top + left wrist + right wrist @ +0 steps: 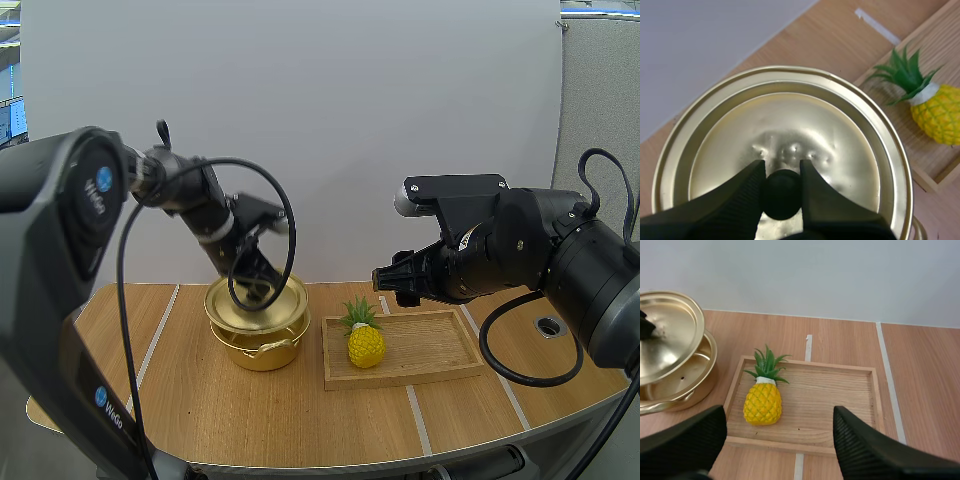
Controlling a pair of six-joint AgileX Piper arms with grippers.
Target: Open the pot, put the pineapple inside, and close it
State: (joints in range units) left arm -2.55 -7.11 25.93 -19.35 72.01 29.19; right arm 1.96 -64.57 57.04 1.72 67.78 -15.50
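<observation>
My left gripper (262,289) is shut on the black knob (782,193) of the gold lid (240,301). The lid (790,120) sits tilted and slightly raised over the gold pot (262,347). In the right wrist view the lid (665,335) is lifted off the pot (697,385) on one side. A yellow pineapple (366,343) with green leaves lies at the left end of the wooden tray (440,348), right of the pot. My right gripper (386,279) hangs open above the tray (840,390), with the pineapple (762,402) below and between its fingers (865,450).
White tape lines cross the wooden table. A round metal hole (549,325) sits in the tabletop at the far right. The tray's right half is bare. A white wall panel stands behind the table.
</observation>
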